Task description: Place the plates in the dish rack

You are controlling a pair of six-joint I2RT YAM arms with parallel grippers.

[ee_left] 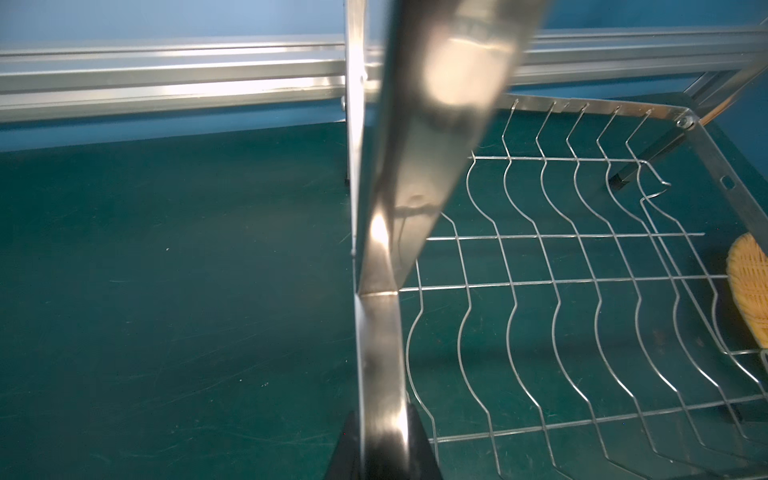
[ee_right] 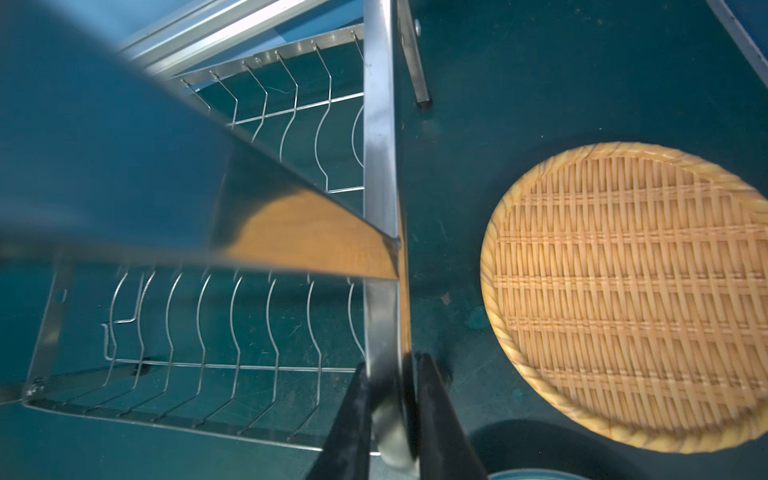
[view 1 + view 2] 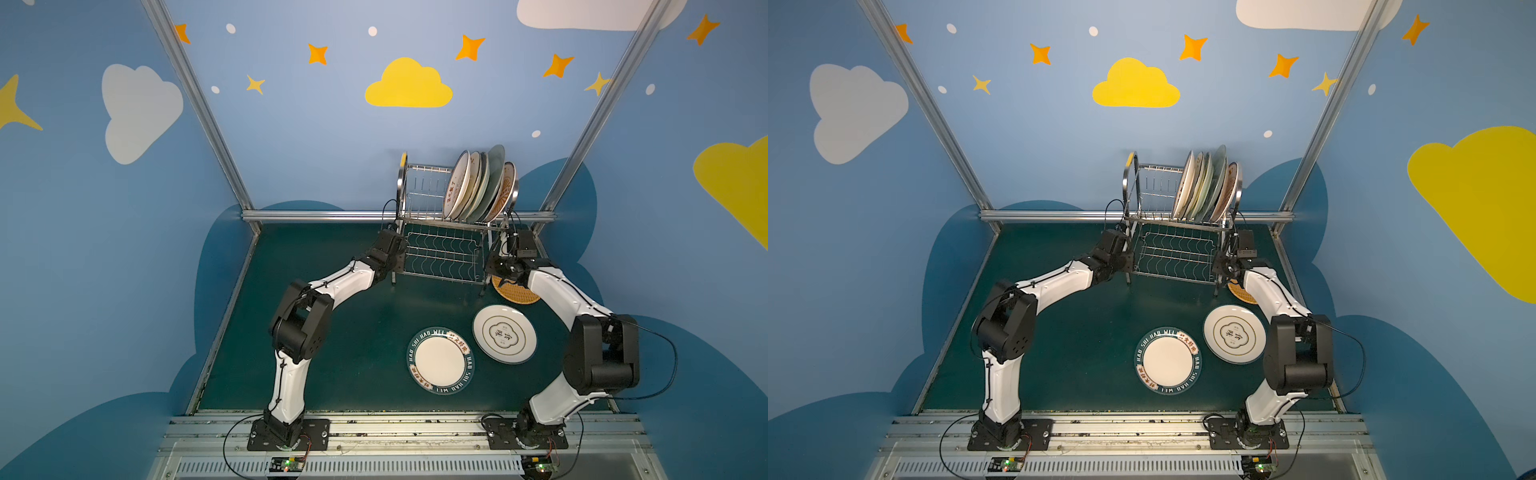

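Gripping the dish rack [image 3: 400, 199] at both ends looks to be the step in hand. The rack stands at 12 o'clock on the table [image 3: 332, 332], against the back rail. The left gripper [image 1: 382, 449] is narrowed onto the steel upright of the 9 o'clock side frame, low down near the wavy shelf. The right gripper [image 2: 395, 415] pinches the matching upright at 3 o'clock, one black finger on each face of the strip.

I judge that the rack is about to be shifted or steadied before more loading. To do that well, both arms should travel together at one pace and one height. Otherwise the frame twists between them.

The racked plates [image 3: 478, 187] all lean in the 3 o'clock end of the upper tier, so the weight sits high and to one side. A jerk could tip them along the slots, so any move should be slow and level, more a slide than a lift. The polished strip is thin and likely slippery, so the squeeze must be firm before any pull.

Three plates are not yet loaded. The woven plate [image 2: 623, 291] lies just beside the rack's front foot, at 4 o'clock from it. The cream plate [image 3: 504, 333] lies at 5 o'clock and the lettered plate [image 3: 440, 360] at 6 o'clock, well apart from the rack. Drifting toward 4 o'clock risks setting that foot on the woven rim.
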